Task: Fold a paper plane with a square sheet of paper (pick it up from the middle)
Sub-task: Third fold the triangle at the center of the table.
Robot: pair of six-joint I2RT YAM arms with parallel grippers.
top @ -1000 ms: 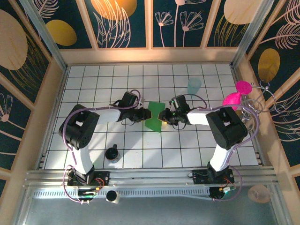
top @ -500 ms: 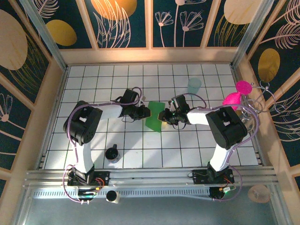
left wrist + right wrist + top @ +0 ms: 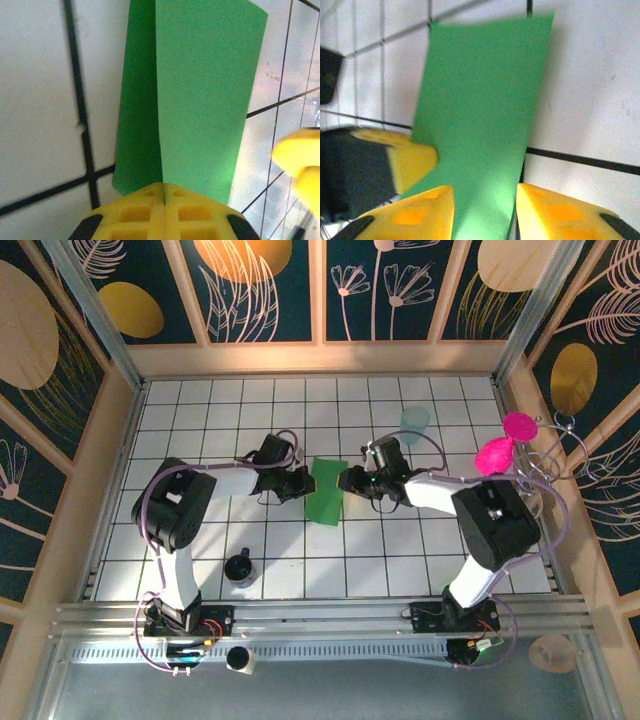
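Item: square sheet of paper [image 3: 327, 492], folded to a narrow strip at table centre, long axis 12–6 o'clock. At its 9 o'clock edge: left gripper [image 3: 303, 485], clamped on the paper. At its 3 o'clock edge: right gripper [image 3: 350, 480], jaws parted astride it.

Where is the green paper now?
In the top view the square sheet of paper sits mid-table between the left gripper, shut on its edge, and the open right gripper.

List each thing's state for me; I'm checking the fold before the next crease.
square sheet of paper: folded along a lengthwise crease, pinched at one end.
left claw: shut on the paper's crease.
right claw: open, fingers straddling the paper's edge.
teal cup: upright, apart from the paper.
black cup: upright, near the left arm.
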